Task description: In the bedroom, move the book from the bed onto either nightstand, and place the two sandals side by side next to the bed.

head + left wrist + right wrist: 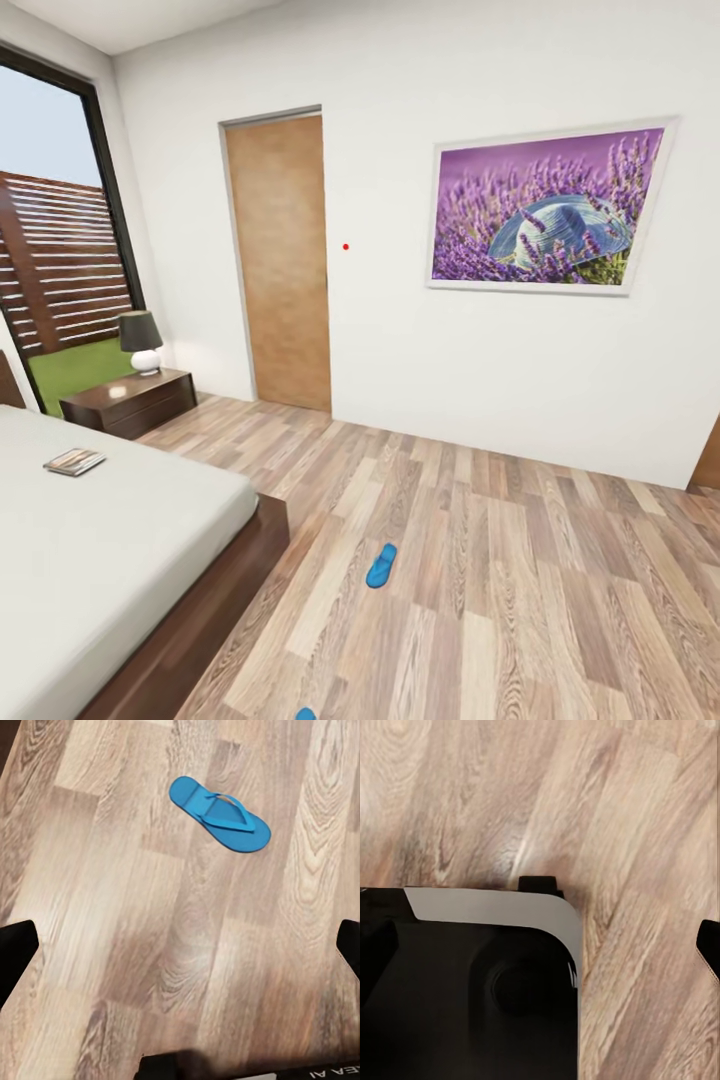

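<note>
One bright blue flip-flop sandal (219, 814) lies flat on the brown wood-plank floor (150, 945), ahead of the wide-spread left gripper (184, 945). Right gripper's (540, 937) spread: cannot tell. Thin paperback book (74, 461) rests on the pale mattress bed (90, 560).

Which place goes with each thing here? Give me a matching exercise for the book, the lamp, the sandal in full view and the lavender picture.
Things:
1. book
2. lamp
3. sandal
4. lavender picture

Places:
A. on the wood-plank floor, off the foot corner of the bed
B. on the white wall, to the right of the door
C. on the mattress
D. on the nightstand

Pairs: 1-C, 2-D, 3-A, 4-B
</note>
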